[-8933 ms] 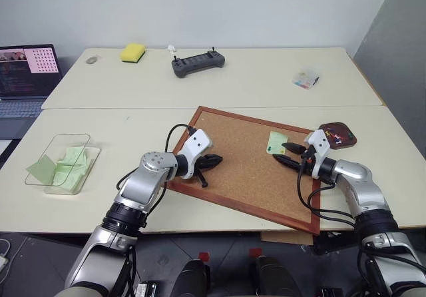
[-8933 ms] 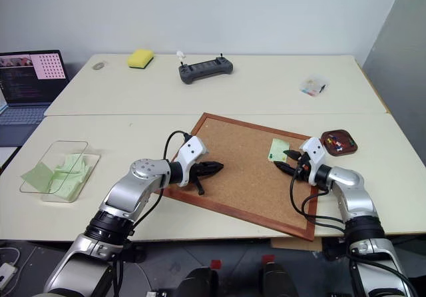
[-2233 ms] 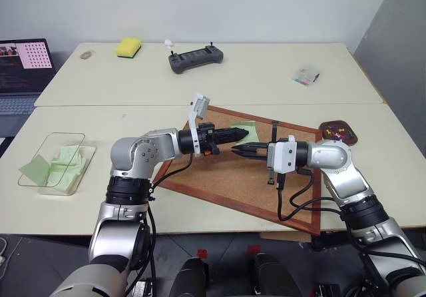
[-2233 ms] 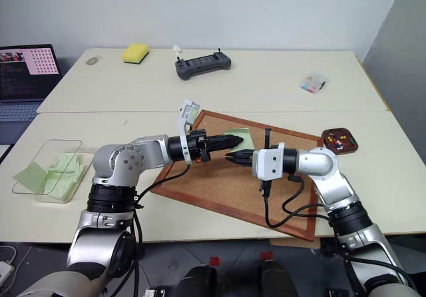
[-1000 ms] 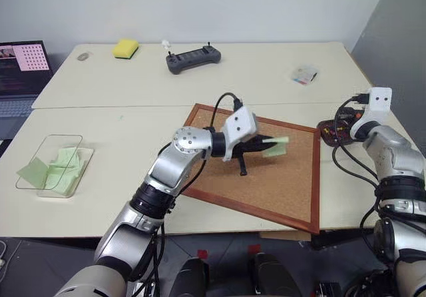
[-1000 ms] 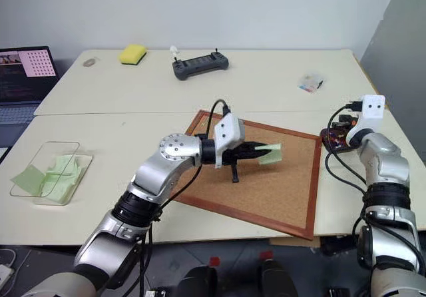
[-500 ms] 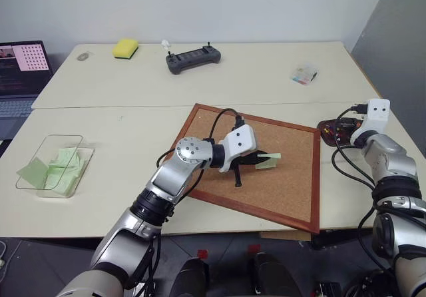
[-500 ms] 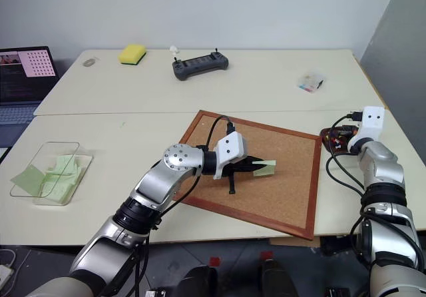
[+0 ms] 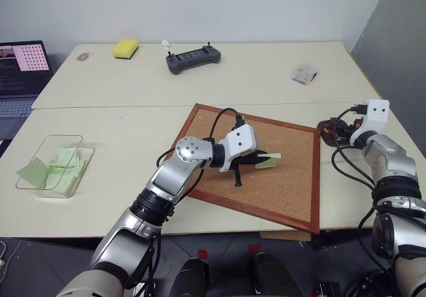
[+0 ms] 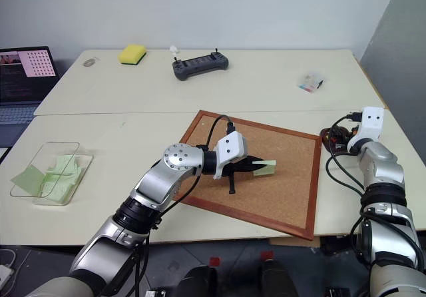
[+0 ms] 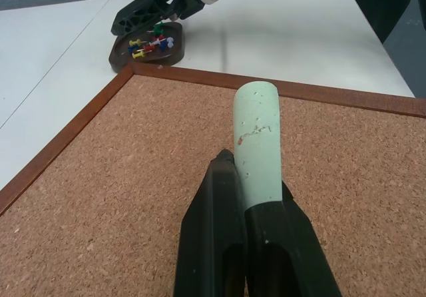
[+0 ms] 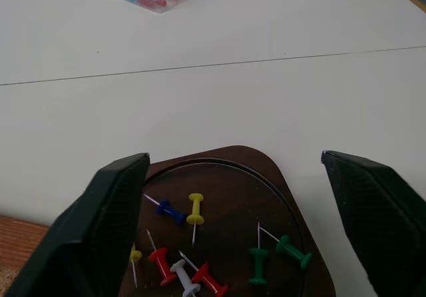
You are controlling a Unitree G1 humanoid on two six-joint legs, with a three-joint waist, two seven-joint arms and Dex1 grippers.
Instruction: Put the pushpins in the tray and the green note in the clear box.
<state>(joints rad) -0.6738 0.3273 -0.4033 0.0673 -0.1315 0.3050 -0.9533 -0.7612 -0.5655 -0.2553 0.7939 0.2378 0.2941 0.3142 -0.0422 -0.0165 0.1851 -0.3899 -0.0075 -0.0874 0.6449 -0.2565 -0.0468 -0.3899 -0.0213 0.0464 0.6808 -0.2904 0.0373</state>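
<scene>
Left eye view, left to right: clear box (image 9: 41,170) at the desk's (image 9: 120,144) left edge. Left end effector (image 9: 251,162) is clamped on the green note (image 9: 267,162) above the corkboard (image 9: 279,177); the paper is light, limp and curls, so an edge pinch suits it. Right end effector (image 12: 233,224) stands wide apart over the tray (image 12: 226,177) holding the pushpins (image 12: 193,264): tiny, sharp, best taken by the heads.

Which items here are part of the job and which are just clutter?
Job: green note held in left pincer; pushpins in tray under open right pincer; clear box; cork board.
Clutter: yellow sponge, controller, laptop, small packet.
</scene>
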